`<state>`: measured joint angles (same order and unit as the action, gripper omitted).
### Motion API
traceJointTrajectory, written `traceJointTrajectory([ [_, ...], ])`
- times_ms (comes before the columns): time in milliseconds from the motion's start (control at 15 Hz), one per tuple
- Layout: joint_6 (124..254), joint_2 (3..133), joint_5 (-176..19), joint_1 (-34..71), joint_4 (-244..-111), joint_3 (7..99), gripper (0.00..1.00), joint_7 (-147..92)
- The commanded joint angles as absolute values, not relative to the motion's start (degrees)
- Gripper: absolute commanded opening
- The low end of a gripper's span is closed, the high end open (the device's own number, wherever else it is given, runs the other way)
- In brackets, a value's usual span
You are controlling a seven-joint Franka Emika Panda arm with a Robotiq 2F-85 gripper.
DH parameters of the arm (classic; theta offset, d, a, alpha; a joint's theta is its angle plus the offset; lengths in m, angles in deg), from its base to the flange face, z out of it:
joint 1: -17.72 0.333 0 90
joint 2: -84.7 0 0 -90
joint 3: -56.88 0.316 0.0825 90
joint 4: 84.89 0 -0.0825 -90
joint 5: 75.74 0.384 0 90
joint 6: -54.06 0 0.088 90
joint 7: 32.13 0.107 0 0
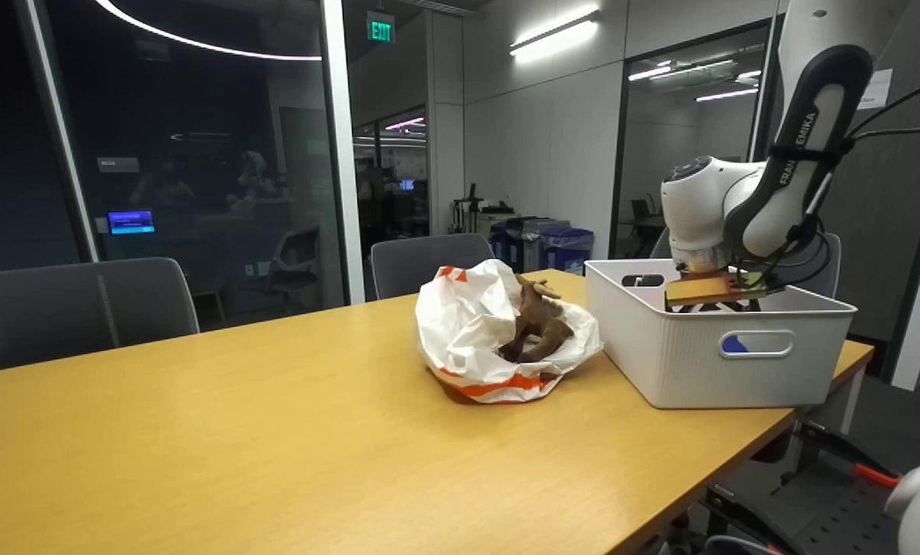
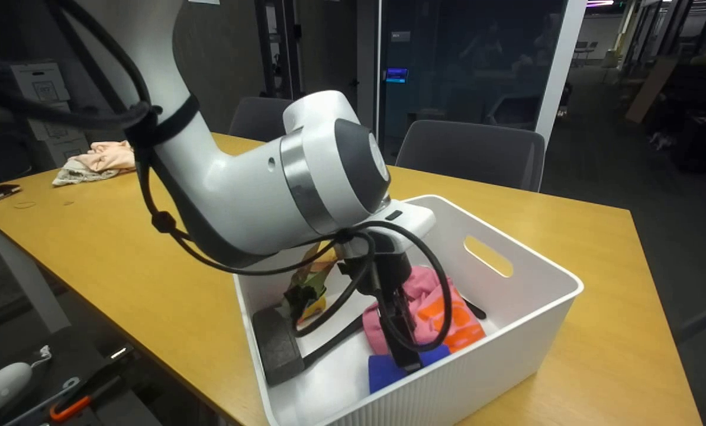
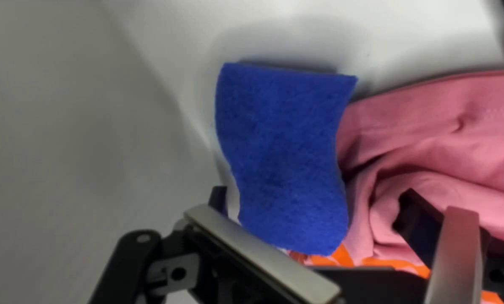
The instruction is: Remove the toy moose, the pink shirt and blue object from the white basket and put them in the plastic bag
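Claw [image 3: 315, 205] hangs in wht bskt [image 1: 745, 381] | jaws apart | blue obj. [image 3: 285, 160], pink shirt [image 3: 437, 147] nearby | moose [image 1: 540, 320] in bag [image 1: 463, 331], well away

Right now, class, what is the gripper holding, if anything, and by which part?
Nothing is held: the gripper is open, and the blue object shows ungripped between its parted jaws.

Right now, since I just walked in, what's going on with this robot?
A robot arm is reaching into the white basket. Its gripper is open, straddling a blue object but not closed on it. The pink shirt lies next to that, also in the basket. The toy moose is already in the plastic bag on the table, so the shirt and blue object are left.
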<state>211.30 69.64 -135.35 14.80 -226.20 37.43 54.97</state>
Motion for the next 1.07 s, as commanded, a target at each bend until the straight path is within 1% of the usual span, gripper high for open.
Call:
traceJointTrajectory([
  [0,209.2,69.5,-143.8,15.9,-224.2,34.7,1.0,59.2],
  [467,210.5,62.0,-140.9,14.6,-223.9,36.5,1.0,57.2],
  [533,211.0,61.3,-140.3,14.4,-223.8,36.6,0.75,57.7],
  [600,211.4,60.9,-139.9,14.3,-223.7,36.6,0.73,58.1],
  [667,211.6,60.5,-139.7,14.2,-223.6,36.6,0.66,58.0],
  [733,211.5,60.3,-138.7,14.0,-223.5,36.8,0.57,57.4],
  [1000,210.4,62.3,-137.8,14.3,-224.1,36.7,0.31,56.8],
])
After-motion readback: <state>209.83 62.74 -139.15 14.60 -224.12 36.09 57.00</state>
